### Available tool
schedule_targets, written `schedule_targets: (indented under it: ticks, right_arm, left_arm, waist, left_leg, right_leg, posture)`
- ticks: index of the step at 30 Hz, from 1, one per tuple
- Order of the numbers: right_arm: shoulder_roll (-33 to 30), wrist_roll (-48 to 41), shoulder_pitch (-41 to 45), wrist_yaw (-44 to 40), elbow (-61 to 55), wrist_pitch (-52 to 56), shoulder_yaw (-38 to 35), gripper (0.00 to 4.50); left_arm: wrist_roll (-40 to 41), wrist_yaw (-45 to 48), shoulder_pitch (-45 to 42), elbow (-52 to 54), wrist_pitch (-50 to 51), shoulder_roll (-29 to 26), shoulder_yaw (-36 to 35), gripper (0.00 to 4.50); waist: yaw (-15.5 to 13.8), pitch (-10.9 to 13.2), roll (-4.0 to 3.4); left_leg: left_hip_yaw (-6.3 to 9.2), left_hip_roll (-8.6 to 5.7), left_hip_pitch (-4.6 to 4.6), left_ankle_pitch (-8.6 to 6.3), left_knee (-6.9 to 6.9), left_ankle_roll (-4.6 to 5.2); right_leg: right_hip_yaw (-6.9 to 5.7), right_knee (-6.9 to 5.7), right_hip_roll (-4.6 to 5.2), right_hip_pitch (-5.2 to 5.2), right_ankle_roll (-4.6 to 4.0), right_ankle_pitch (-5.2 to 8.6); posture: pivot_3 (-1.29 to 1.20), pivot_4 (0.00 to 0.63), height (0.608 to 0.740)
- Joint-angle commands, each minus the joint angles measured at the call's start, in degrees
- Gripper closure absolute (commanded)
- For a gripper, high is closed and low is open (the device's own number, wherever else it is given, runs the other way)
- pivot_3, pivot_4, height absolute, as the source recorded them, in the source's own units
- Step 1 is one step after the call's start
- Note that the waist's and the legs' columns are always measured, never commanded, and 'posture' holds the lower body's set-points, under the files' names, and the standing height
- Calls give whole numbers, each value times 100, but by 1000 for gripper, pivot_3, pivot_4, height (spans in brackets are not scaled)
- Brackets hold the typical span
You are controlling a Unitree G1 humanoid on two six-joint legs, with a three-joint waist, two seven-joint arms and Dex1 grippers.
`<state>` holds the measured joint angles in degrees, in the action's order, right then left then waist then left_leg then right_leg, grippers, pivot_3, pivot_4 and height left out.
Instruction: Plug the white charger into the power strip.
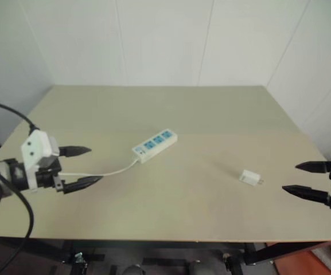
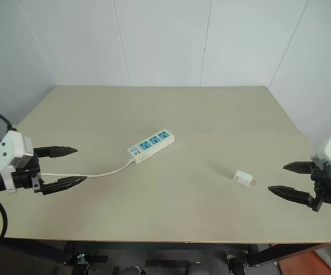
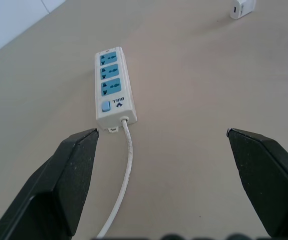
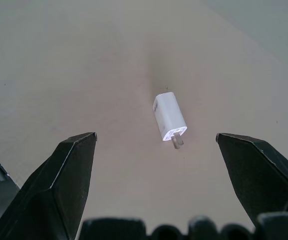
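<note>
The power strip [image 1: 155, 145] lies flat near the middle of the table, its three blue socket faces up and its thin white cord [image 1: 105, 171] trailing toward the left. My left gripper [image 1: 88, 166] hovers open over the cord's near end, fingers pointing at the strip [image 3: 112, 87]. To the right the white charger [image 1: 249, 177] lies on its side, prongs toward my right gripper [image 1: 297, 178], which hangs open a short way off at the right edge. In the right wrist view the charger [image 4: 169, 117] sits ahead of the spread fingers [image 4: 66, 177], untouched.
The beige table [image 1: 171, 109] has bare room behind and in front of the strip. White panelled walls [image 1: 165, 40] close off the back and both sides. Black cable [image 1: 10, 120] loops beside the left arm. The table's front edge runs just below both grippers.
</note>
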<state>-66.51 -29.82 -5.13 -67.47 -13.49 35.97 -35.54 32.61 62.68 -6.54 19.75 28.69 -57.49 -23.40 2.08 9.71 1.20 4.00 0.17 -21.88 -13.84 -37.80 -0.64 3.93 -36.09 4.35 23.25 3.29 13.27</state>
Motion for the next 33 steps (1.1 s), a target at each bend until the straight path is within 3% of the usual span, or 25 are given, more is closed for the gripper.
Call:
schedule_targets:
  ticks: [1,7,15,26,33]
  right_arm:
    - [8,-146,268,110,-183,41,-18,0]
    - [161,-313,804,305,-365,99,501,0]
    - [150,-404,867,395,-465,218,493,0]
    - [211,-721,754,440,-828,527,94,0]
    - [260,-868,634,497,-1011,612,-101,0]
  left_arm:
    - [-393,-233,-594,-453,-403,92,413,16]
    - [-1392,-807,-2023,-2006,-1188,960,1571,16]
    - [-1914,-813,-3197,-4206,-2156,2185,2250,16]
    - [-2730,-1207,-4402,-7417,-3756,3280,2521,16]
    - [-3041,-1562,-4929,-8500,-4171,3596,2517,16]
  waist:
    - [-6,0,0]
    - [-20,0,1]
    - [-109,2,5]
    - [-132,4,9]
    - [-121,5,11]
  left_leg:
    - [0,0,-1,0,0,0]
    - [1,-4,4,0,-1,0]
    - [4,-13,-13,0,-7,0]
    - [7,-19,-15,0,-9,0]
    - [8,-20,-15,0,-11,0]
  right_leg:
    - [0,-1,0,0,-4,-2]
    - [0,3,0,-8,-4,-7]
    - [0,-3,5,6,-2,-9]
    - [0,-1,7,3,3,-12]
    - [0,-3,7,3,5,-13]
  posture:
    - [0,150,740]
    - [0,150,740]
    - [0,150,740]
    - [0,150,740]
    - [0,150,740]
